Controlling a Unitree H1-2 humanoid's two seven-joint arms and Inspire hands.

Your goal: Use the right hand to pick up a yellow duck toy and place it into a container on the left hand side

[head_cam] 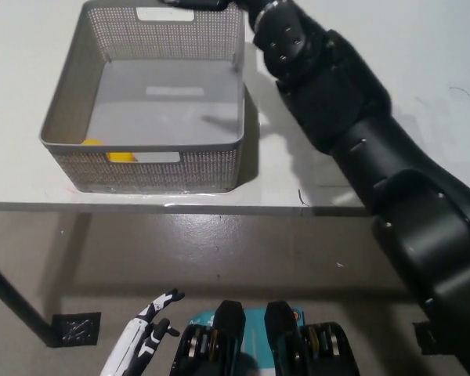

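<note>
While my black right arm (352,133) reaches across the white counter (423,70) toward the far rim of the grey mesh basket (70,94), my right robot hand (196,4) is almost wholly cut off by the top edge of the view, so I cannot tell whether its fingers are spread or closed; nothing yellow shows in it. The yellow duck (117,155) lies inside the basket, low against the near wall at its left corner, partly seen through the handle slot. My white left robot hand (150,323) rests below the counter edge at the lower left, fingers apart, holding nothing.
</note>
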